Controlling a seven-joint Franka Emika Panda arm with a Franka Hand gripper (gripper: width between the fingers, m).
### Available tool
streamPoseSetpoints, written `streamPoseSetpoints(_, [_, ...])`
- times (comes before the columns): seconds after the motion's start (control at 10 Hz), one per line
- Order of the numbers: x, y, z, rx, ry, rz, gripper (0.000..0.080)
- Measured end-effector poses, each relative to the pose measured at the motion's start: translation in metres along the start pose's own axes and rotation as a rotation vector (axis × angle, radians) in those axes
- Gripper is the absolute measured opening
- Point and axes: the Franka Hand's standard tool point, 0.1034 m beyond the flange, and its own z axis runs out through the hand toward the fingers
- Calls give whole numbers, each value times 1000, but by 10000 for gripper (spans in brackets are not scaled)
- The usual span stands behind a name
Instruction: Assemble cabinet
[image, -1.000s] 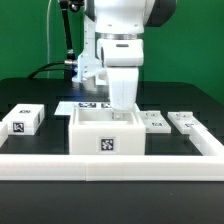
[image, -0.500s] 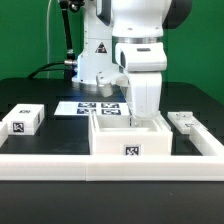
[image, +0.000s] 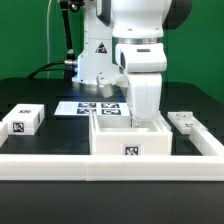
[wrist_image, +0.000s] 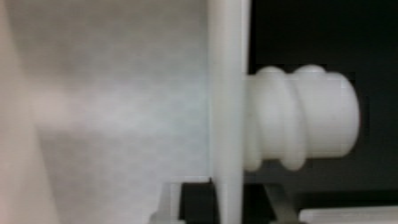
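The cabinet (image: 130, 141), a large open-topped white box with a marker tag on its front, stands just behind the border rail, right of centre in the exterior view. My gripper (image: 146, 121) reaches down into it and is shut on its far wall. In the wrist view the thin white wall (wrist_image: 228, 100) runs between my two fingers (wrist_image: 192, 205), with the gripper (wrist_image: 228, 206) closed on it. A ribbed round white knob (wrist_image: 306, 115) sticks out from one side of that wall.
A small white tagged block (image: 22, 121) lies at the exterior view's left. The marker board (image: 85, 106) lies behind the cabinet. A small tagged panel (image: 186, 123) lies at the right. The long white border rail (image: 70, 164) runs along the front.
Between one second and half a second ago my gripper slid the cabinet toward the exterior view's right, covering one small panel. Since then nothing has moved.
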Motion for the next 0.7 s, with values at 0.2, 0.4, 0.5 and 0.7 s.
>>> streamPoseSetpoints(0.2, [17, 3, 0, -5, 13, -11, 38])
streamPoseSetpoints(0.4, [36, 6, 1, -7, 29, -3, 38])
streamPoseSetpoints(0.5, [44, 7, 1, -9, 33, -1, 38])
streamPoseSetpoints(0.7, [59, 12, 3, -12, 39, -3, 38])
